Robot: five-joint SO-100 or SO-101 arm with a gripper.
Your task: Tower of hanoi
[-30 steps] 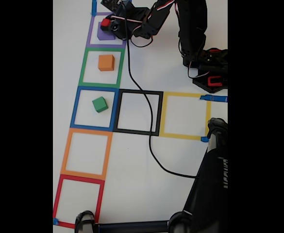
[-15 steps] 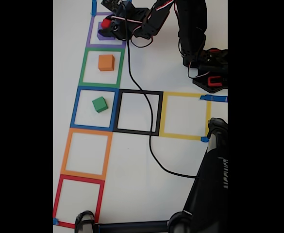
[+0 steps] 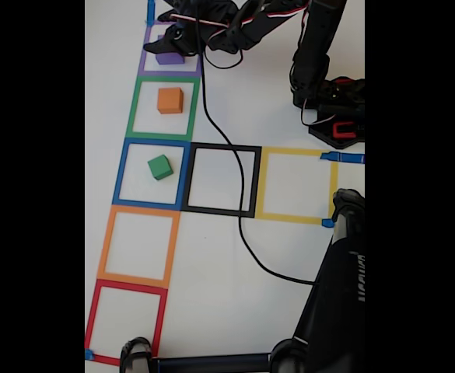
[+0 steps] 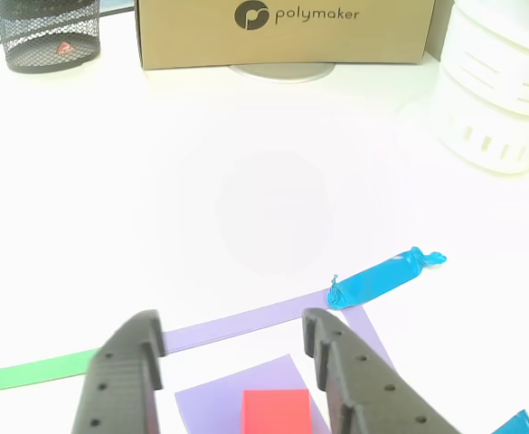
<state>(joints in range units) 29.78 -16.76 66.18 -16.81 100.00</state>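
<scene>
Now the gripper hangs with fingers spread, holding nothing, and the red cube atop the purple block lies directly below between them.

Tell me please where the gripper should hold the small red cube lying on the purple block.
Grip the small red cube on its two side faces, coming straight down from above. It sits flat on the purple block, and the open gripper already straddles it, one finger per side.

A hobby desk or maker's workspace: a Polymaker filament box, mesh pen cup, taped squares.
</scene>
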